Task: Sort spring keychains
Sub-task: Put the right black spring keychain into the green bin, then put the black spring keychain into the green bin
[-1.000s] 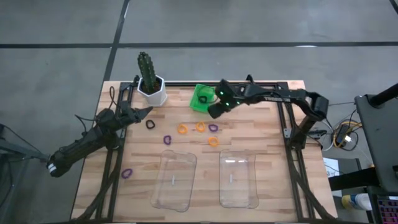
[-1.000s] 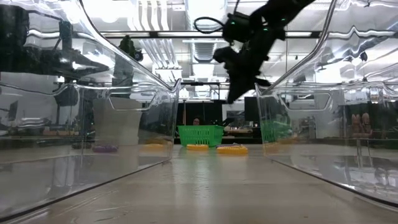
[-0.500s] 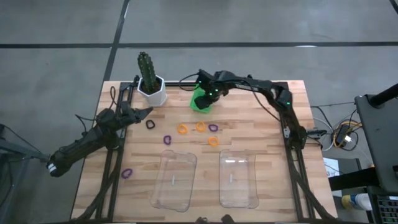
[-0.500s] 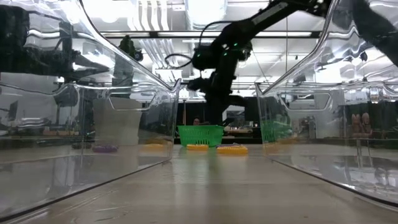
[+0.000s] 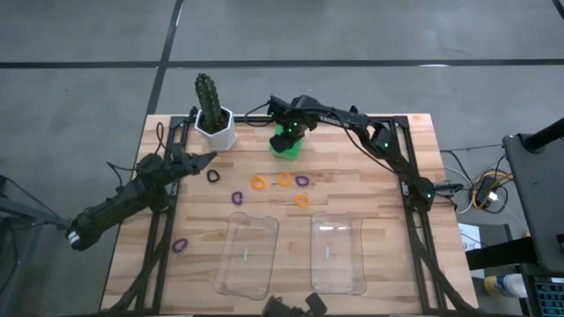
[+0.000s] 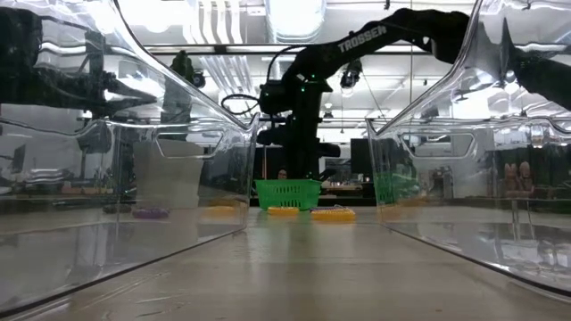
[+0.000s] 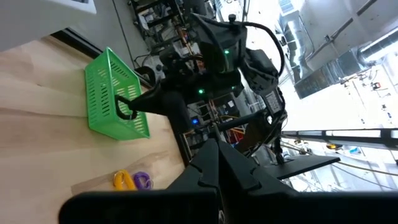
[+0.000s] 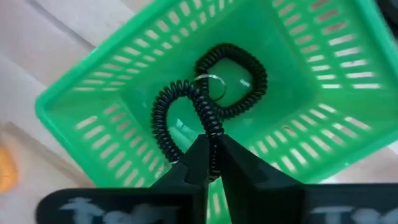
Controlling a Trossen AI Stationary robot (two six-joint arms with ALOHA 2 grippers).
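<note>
A green basket stands at the table's far middle. My right gripper hangs over it, pointing down, shut on a black spring keychain. A second black coil lies on the basket floor. On the wood rest orange keychains, purple ones and a black one. My left gripper is shut and waits at the table's left, just beyond that black one. My right gripper pinches the black spring keychain between its two fingers at one stretch of its coil, coming from above and pointing down. The loop hangs below the fingers inside the green basket; whether its low end touches the basket floor, I cannot tell.
Two clear trays sit side by side at the near edge. A potted cactus stands left of the basket. Black frame rails run along both table sides.
My right gripper has swung from the basket's right near side toward the table's left and far edge, and now stands over the basket. It has tipped to point down and sunk toward the basket. The left arm has kept still.
</note>
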